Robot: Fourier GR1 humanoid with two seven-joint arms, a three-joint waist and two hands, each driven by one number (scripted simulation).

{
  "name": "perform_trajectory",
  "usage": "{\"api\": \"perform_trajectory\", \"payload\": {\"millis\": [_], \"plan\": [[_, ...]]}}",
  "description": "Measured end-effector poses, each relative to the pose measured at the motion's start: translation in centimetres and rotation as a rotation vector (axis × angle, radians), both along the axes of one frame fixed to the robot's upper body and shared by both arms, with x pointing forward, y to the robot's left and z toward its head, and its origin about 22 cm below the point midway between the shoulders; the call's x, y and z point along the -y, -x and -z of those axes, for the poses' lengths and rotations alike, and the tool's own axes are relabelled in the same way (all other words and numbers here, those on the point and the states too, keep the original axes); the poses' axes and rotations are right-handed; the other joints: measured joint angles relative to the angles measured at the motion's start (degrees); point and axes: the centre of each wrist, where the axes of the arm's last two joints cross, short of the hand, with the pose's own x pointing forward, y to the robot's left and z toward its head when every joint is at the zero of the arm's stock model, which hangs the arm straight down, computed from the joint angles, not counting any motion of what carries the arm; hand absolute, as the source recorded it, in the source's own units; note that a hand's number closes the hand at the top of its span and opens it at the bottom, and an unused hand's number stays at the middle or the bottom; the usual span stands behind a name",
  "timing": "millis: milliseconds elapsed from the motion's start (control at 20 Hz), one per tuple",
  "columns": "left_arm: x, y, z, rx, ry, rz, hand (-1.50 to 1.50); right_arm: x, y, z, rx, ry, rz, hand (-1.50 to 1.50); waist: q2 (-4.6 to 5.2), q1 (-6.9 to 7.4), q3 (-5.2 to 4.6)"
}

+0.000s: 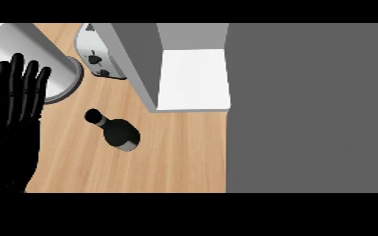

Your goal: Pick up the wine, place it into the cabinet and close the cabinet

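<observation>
Wooden counter point(184, 160): wine bottle point(118, 132) sits near the open cabinet door point(140, 65) — a hasty lift could strike it; left hand point(22, 97) open, idle.

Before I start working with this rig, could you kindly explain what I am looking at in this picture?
This is one view, taken as from the robot's head, looking steeply down at a wooden counter. The black shape at the left edge is the robot's left hand. It is open, fingers up, resting and holding nothing. The right hand does not show.

On the counter is a dark wine bottle, apart from the hand. From this angle I cannot tell whether it stands or lies.

Past the bottle is the cabinet, with its white inside showing. To the left of the cabinet is a pale appliance with black knobs, and beside that a round silver container, partly behind the hand. I cannot tell what the large grey area at the right is.
</observation>
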Motion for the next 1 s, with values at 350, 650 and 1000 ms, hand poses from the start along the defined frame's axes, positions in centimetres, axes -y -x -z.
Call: {"api": "perform_trajectory", "payload": {"millis": [350, 650, 1000], "plan": [[0.2, -1.8, 0.0, -0.005, 0.017, 0.362, -1.5, -0.7, 1.8, 0.2, -0.053, -0.023, -0.057, -1.5, 0.9, -0.36, -0.22], [-0.8, -2.0, 0.3, -0.158, 0.101, 0.602, -1.5, -2.3, 4.7, -1.0, -0.164, -0.085, -0.217, -1.5, 0.81, 0.07, -0.24], [-3.0, -0.6, -3.7, -0.209, 0.122, 0.681, -1.5, -3.4, 7.6, -3.2, -0.212, -0.094, -0.254, -1.5, 0.79, 0.78, -0.21]]}}
